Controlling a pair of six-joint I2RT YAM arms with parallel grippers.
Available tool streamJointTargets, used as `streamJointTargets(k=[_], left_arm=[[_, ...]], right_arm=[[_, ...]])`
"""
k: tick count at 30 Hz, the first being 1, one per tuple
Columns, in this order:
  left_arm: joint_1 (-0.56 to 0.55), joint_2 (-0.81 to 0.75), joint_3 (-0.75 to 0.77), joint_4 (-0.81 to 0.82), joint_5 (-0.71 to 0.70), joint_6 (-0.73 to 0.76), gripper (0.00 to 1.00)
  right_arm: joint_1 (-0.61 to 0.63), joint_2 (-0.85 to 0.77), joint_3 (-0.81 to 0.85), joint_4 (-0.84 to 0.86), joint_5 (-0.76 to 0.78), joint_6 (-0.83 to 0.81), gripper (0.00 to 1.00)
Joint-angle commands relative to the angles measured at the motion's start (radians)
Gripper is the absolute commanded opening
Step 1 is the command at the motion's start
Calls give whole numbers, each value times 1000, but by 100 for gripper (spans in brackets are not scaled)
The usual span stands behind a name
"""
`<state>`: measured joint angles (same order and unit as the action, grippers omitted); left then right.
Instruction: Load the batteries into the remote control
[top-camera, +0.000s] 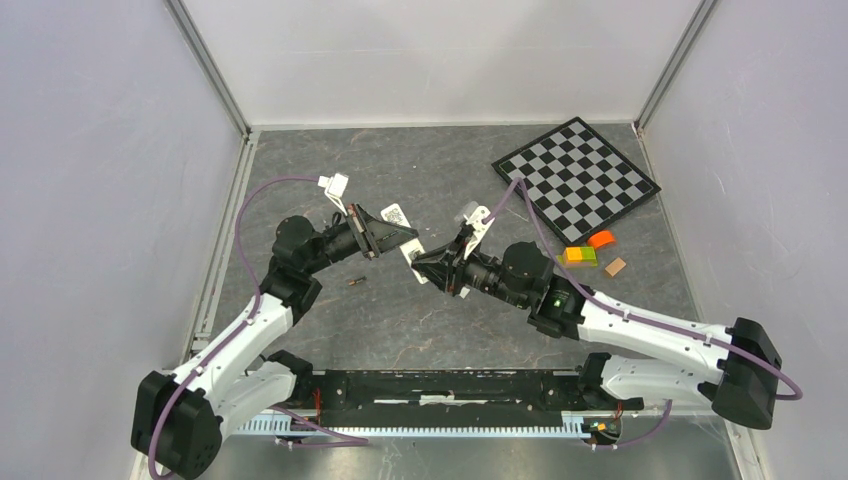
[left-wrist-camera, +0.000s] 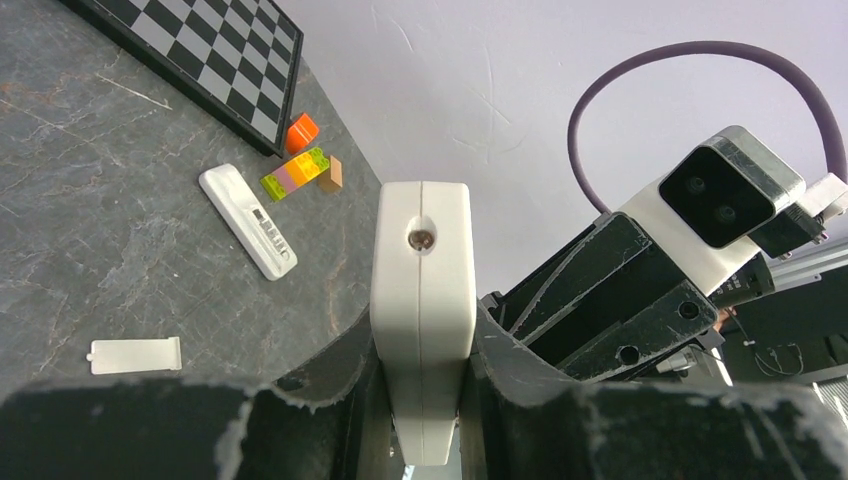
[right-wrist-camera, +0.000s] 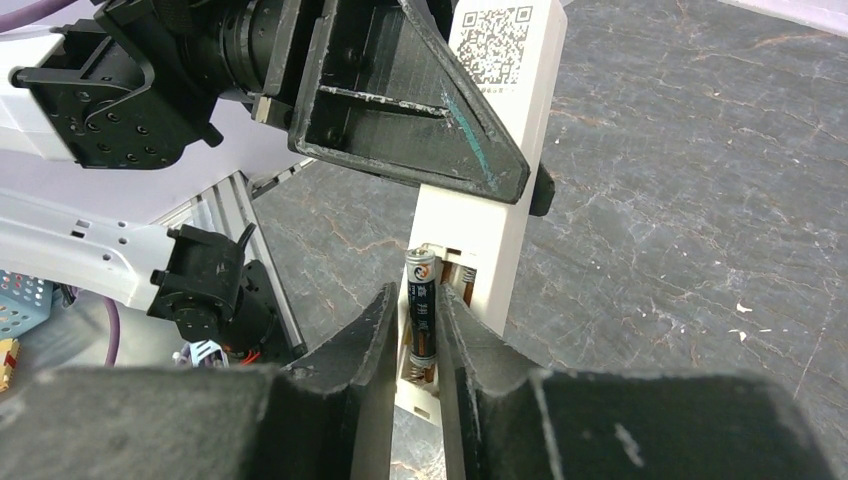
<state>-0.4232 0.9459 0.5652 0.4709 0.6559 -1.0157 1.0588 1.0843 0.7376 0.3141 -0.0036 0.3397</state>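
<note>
Battery, first: one battery (right-wrist-camera: 421, 300) lies in the open bay of the remote control (right-wrist-camera: 490, 230), between the narrowly parted fingers of the right end effector (right-wrist-camera: 415, 310). I cannot tell whether it is gripped or merely flanked.
Left end effector (left-wrist-camera: 421, 350): clamped on the remote control's sides, holding it above the tabletop (top-camera: 400, 170).
Done: first cell looks seated.
Left: neighbouring slot looks empty. The second battery (top-camera: 355, 282) lies just left of the remote control, and the cover (left-wrist-camera: 135, 355) lies off it.
Hidden: the fingers hide the bay's lower end, so seating is unsure.
</note>
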Motion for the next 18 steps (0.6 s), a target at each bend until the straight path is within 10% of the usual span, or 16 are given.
streamJointTargets(k=[1,18], left_arm=[[-3,-9,35,57,24,-61,2],[-2,-26,26,59,-2,-27,2]], right_arm=[[0,-23,-8,-12,7,-18,25],[-2,-46,74,-82,52,65,42]])
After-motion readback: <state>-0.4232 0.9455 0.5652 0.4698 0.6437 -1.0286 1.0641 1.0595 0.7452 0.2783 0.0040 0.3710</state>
